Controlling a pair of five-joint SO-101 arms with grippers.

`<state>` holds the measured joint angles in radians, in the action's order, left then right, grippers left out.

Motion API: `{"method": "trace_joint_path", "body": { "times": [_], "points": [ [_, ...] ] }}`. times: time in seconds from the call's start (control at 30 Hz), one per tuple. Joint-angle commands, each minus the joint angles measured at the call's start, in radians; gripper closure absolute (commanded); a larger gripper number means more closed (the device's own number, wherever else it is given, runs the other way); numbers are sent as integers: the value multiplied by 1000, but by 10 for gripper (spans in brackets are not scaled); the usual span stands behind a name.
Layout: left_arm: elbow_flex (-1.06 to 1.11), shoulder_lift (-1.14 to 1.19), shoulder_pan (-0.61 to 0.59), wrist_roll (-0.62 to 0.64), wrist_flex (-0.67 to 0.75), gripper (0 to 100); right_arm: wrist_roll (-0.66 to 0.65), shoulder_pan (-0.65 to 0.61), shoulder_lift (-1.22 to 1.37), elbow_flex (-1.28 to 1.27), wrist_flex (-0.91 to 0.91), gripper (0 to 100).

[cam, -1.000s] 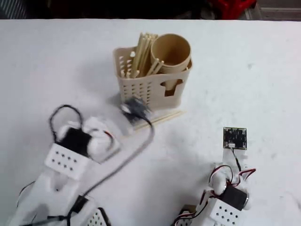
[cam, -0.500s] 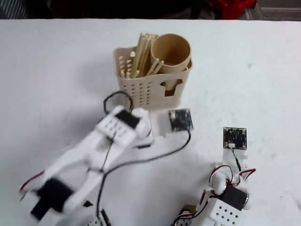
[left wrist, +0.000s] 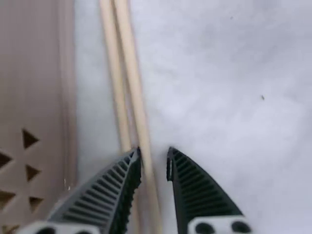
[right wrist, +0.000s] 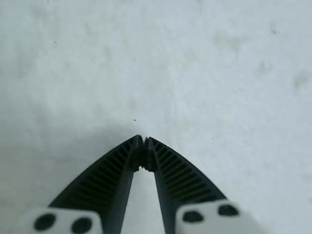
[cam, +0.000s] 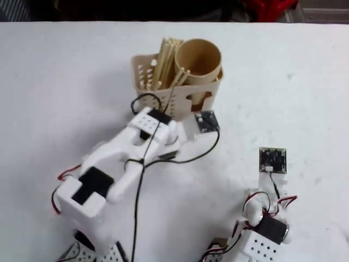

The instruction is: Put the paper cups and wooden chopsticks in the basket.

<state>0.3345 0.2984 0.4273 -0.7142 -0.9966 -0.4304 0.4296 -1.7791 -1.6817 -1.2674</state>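
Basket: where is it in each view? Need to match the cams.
High: basket top centre on the table, left arm right in front of it.
Left wrist: basket wall with holes along one edge, beside two loose chopsticks at the open left fingers.
Right wrist: table under the shut right fingers.
Landmark: the white table.
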Motion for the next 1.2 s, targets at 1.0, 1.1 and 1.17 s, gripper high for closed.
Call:
{"method": "trace_joint_path", "body": {
  "times": [1.0,1.1,1.17],
  "points": [
    [-167,120,-12,72,-166,979,6,5,-18,-9,-2,981],
    [-166,90,-13,72,-167,979,6,5,-18,-9,-2,981],
    [-132,28,-13,72,-170,979,6,5,-18,-9,-2,981]
  ]
}}
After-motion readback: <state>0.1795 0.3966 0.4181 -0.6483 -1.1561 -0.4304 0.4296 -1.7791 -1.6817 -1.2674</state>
